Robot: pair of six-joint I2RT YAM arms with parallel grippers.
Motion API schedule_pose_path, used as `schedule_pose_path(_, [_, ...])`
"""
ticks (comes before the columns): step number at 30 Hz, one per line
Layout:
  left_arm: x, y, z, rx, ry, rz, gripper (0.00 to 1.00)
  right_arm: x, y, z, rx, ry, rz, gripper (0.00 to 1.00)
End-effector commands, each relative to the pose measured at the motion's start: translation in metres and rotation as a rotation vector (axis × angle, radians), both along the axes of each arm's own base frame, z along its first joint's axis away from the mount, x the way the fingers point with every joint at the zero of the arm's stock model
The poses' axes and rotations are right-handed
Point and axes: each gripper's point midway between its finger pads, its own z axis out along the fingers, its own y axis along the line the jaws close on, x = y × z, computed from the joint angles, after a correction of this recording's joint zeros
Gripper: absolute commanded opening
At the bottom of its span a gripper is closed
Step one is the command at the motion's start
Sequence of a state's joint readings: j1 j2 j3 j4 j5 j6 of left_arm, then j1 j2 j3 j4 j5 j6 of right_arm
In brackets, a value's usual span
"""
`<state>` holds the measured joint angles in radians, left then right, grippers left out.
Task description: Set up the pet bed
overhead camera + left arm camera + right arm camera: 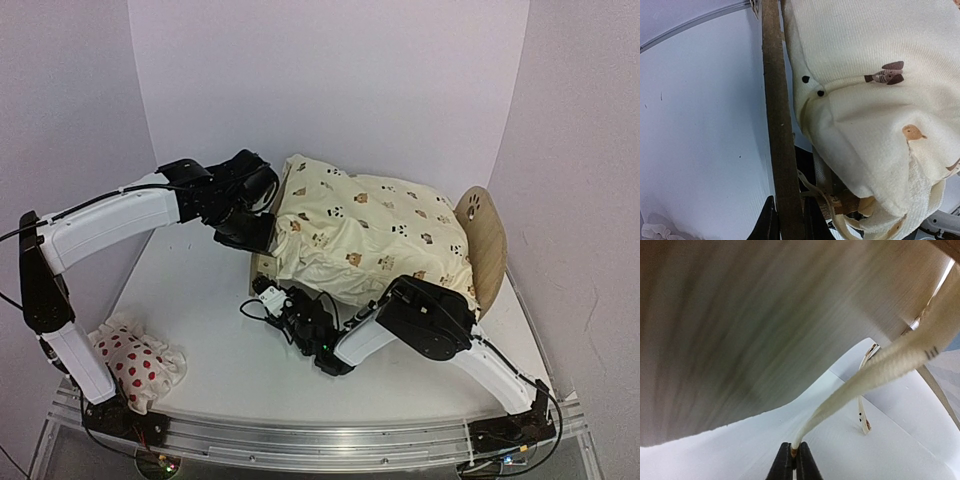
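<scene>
The pet bed stands at the back middle of the table, with its rounded paw-print headboard [482, 238] at the right. The cream animal-print cushion [365, 232] lies over it and hides the striped base. My left gripper [250, 230] is shut on the flat footboard; in the left wrist view the board's dark edge [780, 125] runs between my fingers [769, 222], with the cushion [865, 85] bulging beside it. My right gripper [264, 290] is low in front of the footboard, shut on the end of a cushion tie [850, 385] pulled taut under the wooden panel [765, 320].
The small white pillow with red spots [135, 360] lies at the near left by the left arm's base. A second loose tie [863, 415] hangs down onto the white table [220, 350]. Purple walls close in the back and both sides.
</scene>
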<state>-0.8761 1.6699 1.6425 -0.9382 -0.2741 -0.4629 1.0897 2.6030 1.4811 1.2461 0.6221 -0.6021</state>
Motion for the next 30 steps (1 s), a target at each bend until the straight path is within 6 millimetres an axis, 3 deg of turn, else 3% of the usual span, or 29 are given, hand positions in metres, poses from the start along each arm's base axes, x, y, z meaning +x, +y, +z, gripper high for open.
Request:
schedule_pose_path(1, [-0.006,-0.032,0.083,-0.261,-0.145,-0.096,0.0,0.003,-0.003,0.019,0.05,-0.022,0.003,0.0])
schedule_pose_path(6, [-0.005,-0.031,0.079,-0.258,-0.151,-0.097,0.0,-0.012,-0.008,0.022,0.072,0.026,0.072,0.0])
schedule_pose_path(16, [-0.006,-0.027,0.066,-0.255,-0.168,-0.094,0.0,-0.062,-0.021,0.028,0.133,0.19,0.276,0.0])
schedule_pose_path(30, [0.0,-0.028,0.034,-0.259,-0.199,-0.083,0.0,-0.137,-0.01,0.032,0.171,0.529,0.589,0.0])
